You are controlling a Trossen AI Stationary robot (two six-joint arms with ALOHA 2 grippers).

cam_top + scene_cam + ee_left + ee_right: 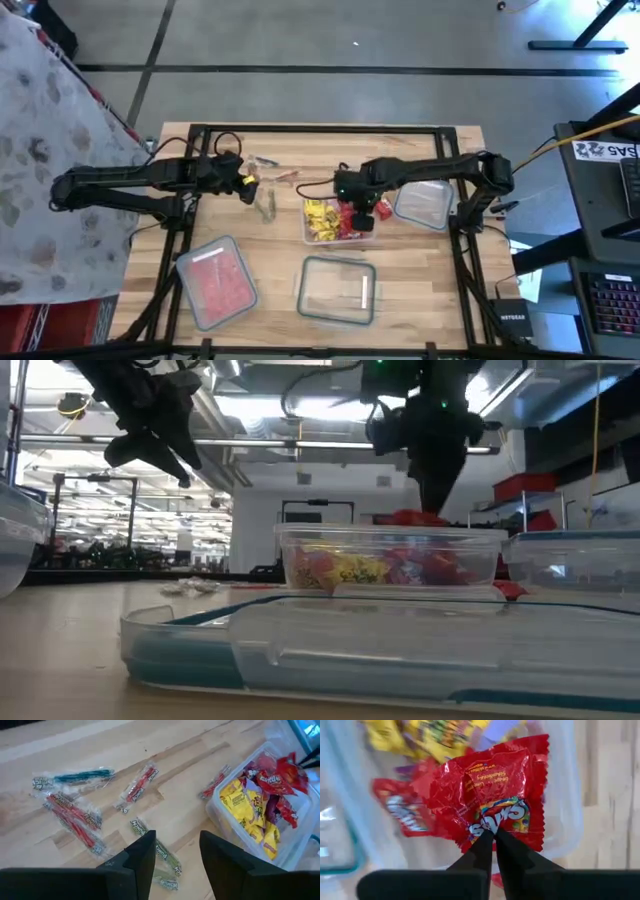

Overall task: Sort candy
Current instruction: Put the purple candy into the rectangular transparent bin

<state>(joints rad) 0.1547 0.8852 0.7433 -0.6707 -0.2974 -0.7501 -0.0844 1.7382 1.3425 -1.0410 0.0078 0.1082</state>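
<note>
The right gripper is pinching a red pack with its jaws nearly closed, holding it over the mixed bin at mid-worktop, which is holding the yellow and red candy. The left gripper is hovering with jaws apart and empty above loose sticks toward the far edge.

Illumination is even and bright in the high view; the tabletop shows only soft, short shadows beside the arms. In the low view, ceiling lights toward 12 o'clock backlight the scene, so both arms read as dark silhouettes, and the nearest clear container is out of focus. The right wrist view is blurred around the red candy packet, whose wrapper shows glare. The left wrist view is moderately soft throughout.
</note>
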